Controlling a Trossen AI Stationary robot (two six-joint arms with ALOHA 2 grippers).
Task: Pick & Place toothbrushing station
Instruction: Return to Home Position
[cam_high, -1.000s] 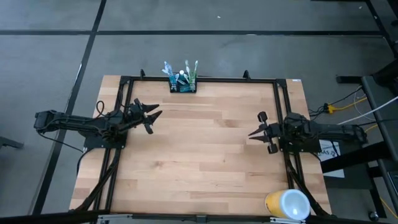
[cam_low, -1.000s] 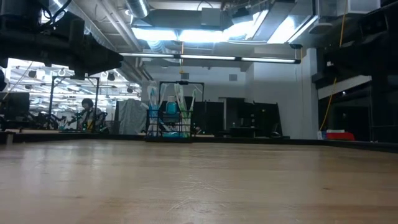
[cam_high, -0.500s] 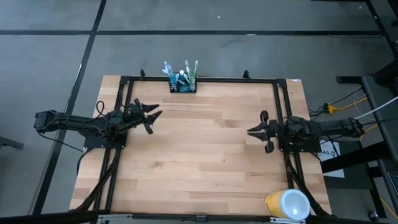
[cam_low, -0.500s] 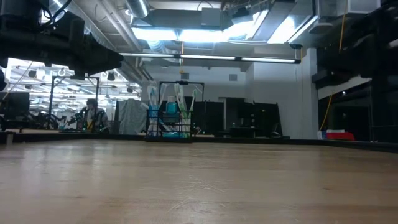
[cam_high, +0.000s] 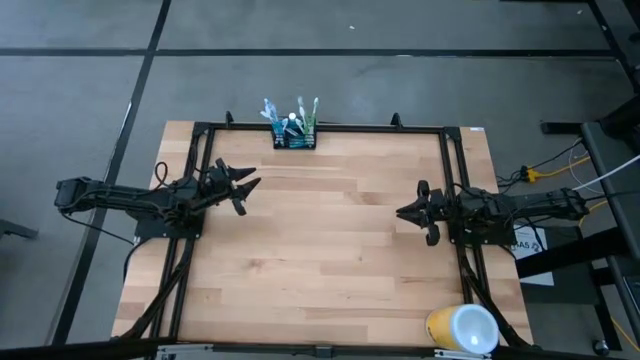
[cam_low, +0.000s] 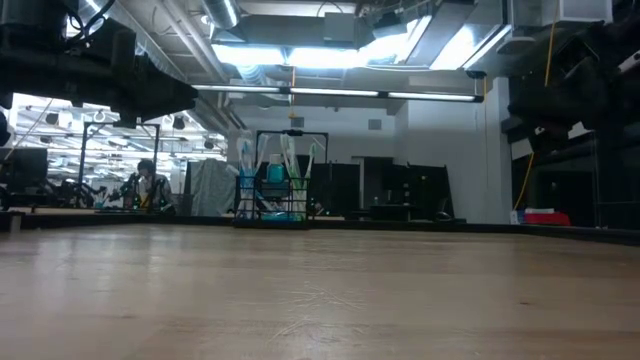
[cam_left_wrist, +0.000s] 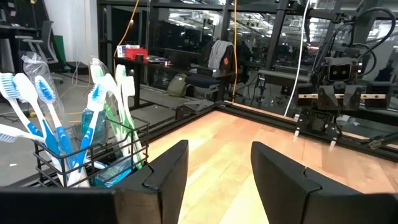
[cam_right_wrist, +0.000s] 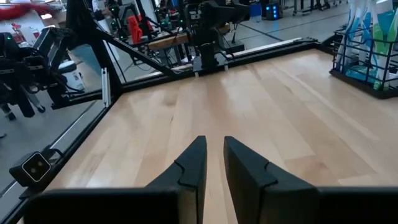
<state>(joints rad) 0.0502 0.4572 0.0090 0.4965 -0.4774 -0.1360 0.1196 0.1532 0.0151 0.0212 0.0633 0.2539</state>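
Toothbrushing station (cam_high: 294, 136), seen from above, sits at the table's rim, well apart from left gripper (cam_high: 247, 195), fingers partly open, and right gripper (cam_high: 402, 213), narrowed to a slit. Low view shows both grippers near its top corners, and the right wrist view cuts the station off at its edge.
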